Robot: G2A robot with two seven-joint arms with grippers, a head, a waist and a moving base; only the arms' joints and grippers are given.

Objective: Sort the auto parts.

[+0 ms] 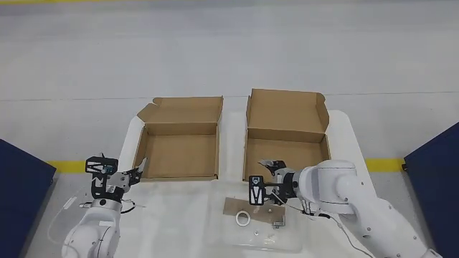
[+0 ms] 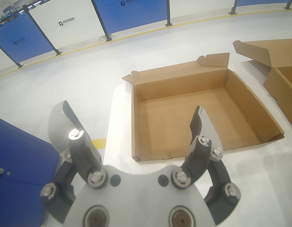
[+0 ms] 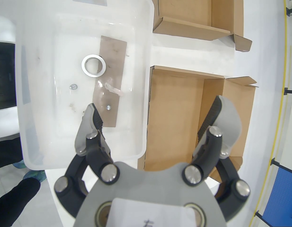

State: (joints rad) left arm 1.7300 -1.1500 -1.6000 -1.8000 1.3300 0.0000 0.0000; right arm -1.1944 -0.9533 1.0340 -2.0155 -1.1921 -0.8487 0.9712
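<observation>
A clear plastic bin (image 3: 147, 48) at the table's front holds a silver ring (image 3: 93, 65), a small washer (image 3: 73, 87), a small screw (image 3: 108, 107), a pale plastic scrap (image 3: 114, 90) and a brown cardboard strip (image 3: 110, 81). The ring (image 1: 243, 219) and strip (image 1: 247, 206) also lie in the top view. My right gripper (image 3: 154, 102) is open and holds nothing, hanging above the bin's rim where it meets the right cardboard box (image 3: 174, 109). My left gripper (image 2: 131, 106) is open and holds nothing, near the front left corner of the left box (image 2: 198, 119).
Two open cardboard boxes, left (image 1: 179, 154) and right (image 1: 287, 159), stand side by side on the white table (image 1: 179, 208), lids folded back, nothing inside them. Blue panels flank the table at left and right. Bare tabletop lies between my left gripper (image 1: 128, 175) and the bin.
</observation>
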